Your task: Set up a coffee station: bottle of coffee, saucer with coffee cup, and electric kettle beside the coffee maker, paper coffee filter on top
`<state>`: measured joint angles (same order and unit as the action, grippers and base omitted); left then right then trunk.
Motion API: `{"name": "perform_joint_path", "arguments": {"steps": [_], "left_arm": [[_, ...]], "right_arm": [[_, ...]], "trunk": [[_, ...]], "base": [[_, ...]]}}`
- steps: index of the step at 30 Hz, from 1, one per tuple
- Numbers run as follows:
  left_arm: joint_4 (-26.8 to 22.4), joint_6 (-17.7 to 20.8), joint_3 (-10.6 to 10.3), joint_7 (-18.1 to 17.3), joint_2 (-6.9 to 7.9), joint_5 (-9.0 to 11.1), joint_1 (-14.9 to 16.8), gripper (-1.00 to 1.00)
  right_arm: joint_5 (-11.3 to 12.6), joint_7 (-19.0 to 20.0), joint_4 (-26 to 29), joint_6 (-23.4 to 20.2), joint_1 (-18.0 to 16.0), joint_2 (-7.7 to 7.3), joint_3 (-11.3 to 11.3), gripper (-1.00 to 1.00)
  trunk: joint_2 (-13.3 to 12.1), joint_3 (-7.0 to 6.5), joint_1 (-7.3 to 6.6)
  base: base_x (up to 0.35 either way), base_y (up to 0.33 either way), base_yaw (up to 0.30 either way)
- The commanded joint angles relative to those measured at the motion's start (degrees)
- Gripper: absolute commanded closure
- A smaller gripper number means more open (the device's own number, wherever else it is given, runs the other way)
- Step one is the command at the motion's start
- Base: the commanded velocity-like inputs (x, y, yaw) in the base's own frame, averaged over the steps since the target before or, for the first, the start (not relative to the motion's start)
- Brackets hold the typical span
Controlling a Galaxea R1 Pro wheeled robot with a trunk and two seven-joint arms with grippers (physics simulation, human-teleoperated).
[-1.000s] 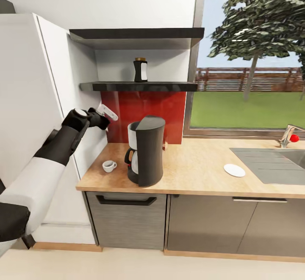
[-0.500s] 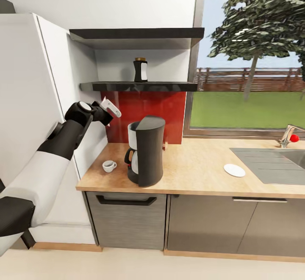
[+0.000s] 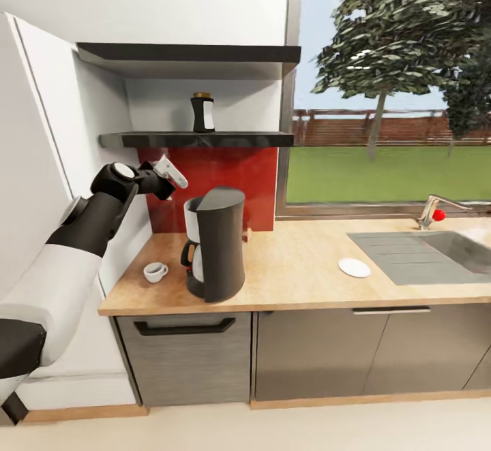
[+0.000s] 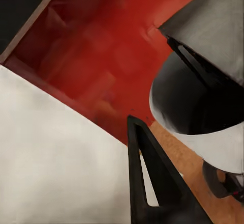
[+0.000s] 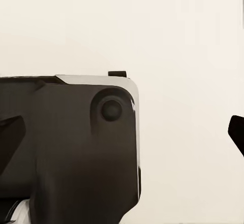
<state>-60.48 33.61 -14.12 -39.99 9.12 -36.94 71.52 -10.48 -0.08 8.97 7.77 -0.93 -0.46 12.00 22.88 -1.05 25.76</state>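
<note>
Facing kitchen countertop (image 3: 300,274), red backsplash (image 3: 232,178), window (image 3: 389,97)

Bottle of coffee (image 3: 202,112) stands on kitchen shelf (image 3: 198,140), above coffee maker (image 3: 213,244) on kitchen countertop (image 3: 293,274); coffee cup (image 3: 155,272) just left of maker; saucer (image 3: 354,268) well right, near sink (image 3: 423,253).

You have no readable text, brand, number or sign to go by here. The bottle of coffee (image 3: 202,112) on the kitchen shelf (image 3: 198,140) carries a white label, but it is too small for you to make out any lettering. The coffee maker (image 3: 213,244) shows you plain black and pale surfaces with no markings you could read, in the head view or the left wrist view.
</note>
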Motion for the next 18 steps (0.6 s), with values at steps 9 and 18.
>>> {"name": "perform_joint_path", "arguments": {"steps": [9,18], "left_arm": [[-0.2,-3.2,4.5,-1.0,0.1,-0.4,0.1,1.0],[-2.2,-3.3,4.5,-1.1,0.06,-0.5,0.0,1.0]], "right_arm": [[-0.6,0.0,-0.1,0.2,0.0,0.04,0.5,-1.0],[-0.7,0.0,-0.1,0.2,0.0,0.1,0.5,-1.0]], "trunk": [[0.0,0.03,0.02],[0.0,0.03,0.02]], "base": [[0.0,0.0,-0.155],[0.0,0.0,-0.009]]}}
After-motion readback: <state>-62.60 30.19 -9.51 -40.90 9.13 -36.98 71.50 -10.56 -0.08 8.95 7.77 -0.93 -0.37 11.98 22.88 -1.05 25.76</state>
